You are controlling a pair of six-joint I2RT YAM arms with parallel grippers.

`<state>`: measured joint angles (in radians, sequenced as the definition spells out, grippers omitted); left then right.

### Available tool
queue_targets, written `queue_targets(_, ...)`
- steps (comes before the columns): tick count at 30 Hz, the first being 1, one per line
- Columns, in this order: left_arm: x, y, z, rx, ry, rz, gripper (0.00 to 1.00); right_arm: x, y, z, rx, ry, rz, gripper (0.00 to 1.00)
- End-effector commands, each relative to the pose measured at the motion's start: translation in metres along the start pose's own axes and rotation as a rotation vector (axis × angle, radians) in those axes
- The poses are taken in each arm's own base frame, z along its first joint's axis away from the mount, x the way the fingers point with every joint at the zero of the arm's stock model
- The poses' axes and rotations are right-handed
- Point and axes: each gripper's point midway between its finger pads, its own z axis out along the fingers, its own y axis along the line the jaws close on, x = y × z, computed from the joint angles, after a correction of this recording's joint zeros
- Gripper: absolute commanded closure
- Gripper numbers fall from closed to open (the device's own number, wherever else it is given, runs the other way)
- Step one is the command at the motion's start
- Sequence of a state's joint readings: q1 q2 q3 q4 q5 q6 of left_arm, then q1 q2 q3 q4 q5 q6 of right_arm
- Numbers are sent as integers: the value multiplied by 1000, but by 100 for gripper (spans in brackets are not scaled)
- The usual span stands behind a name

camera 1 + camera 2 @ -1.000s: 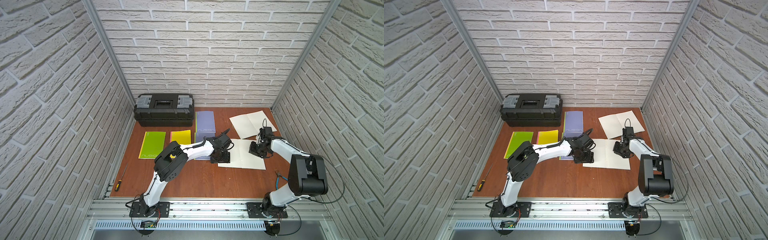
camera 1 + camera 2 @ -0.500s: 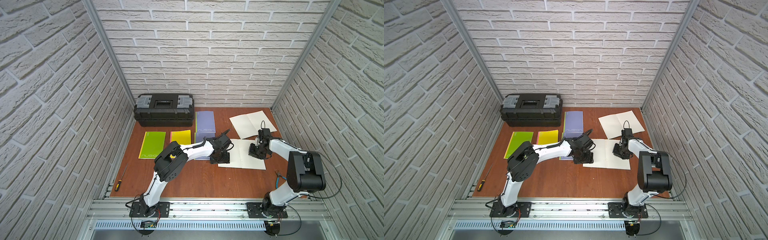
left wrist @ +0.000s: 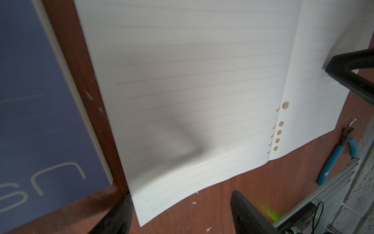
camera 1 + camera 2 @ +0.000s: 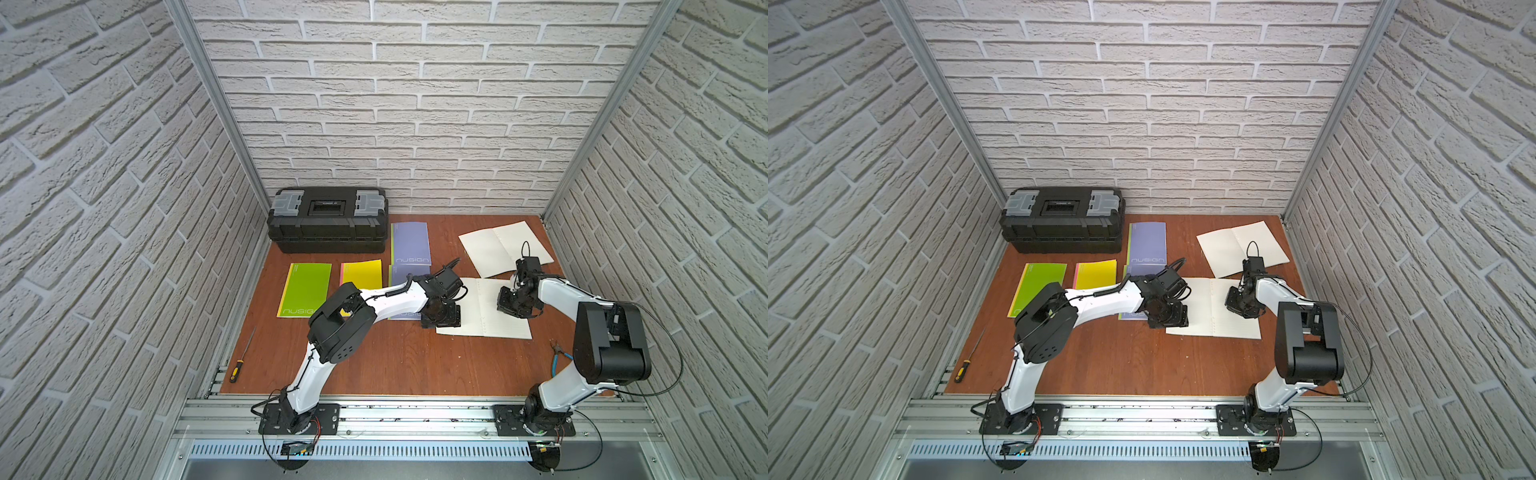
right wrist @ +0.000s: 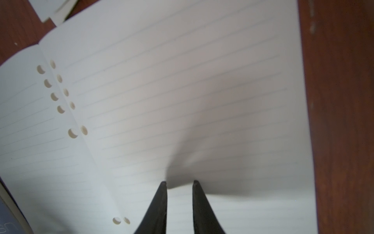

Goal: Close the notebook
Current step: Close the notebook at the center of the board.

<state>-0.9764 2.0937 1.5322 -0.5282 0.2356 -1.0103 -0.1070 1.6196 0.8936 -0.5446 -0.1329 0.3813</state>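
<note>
The notebook (image 4: 482, 316) lies open and flat on the brown table, its white lined pages up and punched holes along the fold (image 3: 280, 125). My left gripper (image 4: 442, 322) is low at the left page's near corner. It is open, and its fingers straddle that corner (image 3: 180, 195) without holding it. My right gripper (image 4: 513, 307) is down on the right page. Its two dark fingertips (image 5: 163, 184) stand a narrow gap apart with bare paper showing between them (image 5: 179, 183). Both pages look flat, none lifted.
A second open notebook (image 4: 505, 249) lies behind at the back right. Purple (image 4: 410, 243), yellow (image 4: 361, 272) and green (image 4: 305, 289) notebooks lie shut to the left, before a black toolbox (image 4: 328, 220). A screwdriver (image 4: 237, 370) lies far left, blue pliers (image 4: 559, 357) near right.
My right gripper has edged slightly left across the right page. The left arm and the notebook have not visibly moved.
</note>
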Motion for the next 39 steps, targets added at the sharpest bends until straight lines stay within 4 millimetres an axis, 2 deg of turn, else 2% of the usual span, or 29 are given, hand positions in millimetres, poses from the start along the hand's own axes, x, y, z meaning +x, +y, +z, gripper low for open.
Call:
queue_targets(1, -7, -22, -8, 103, -25, 23, 25, 6, 2, 10, 3, 26, -10, 77)
queue_targets(14, -19, -44, -40, 260, -96, 41, 25, 7, 4, 10, -2, 25, -12, 77)
queue_targets(21, -23, -52, -46, 317, -104, 41, 26, 7, 5, 8, -5, 21, -15, 77)
queue_targets(31, -24, -38, -36, 277, -89, 5, 27, 8, 6, 8, -7, 20, -17, 77)
queue_targets(39, -25, -14, -29, 178, -84, -40, 28, 8, 5, 8, -4, 19, -16, 77)
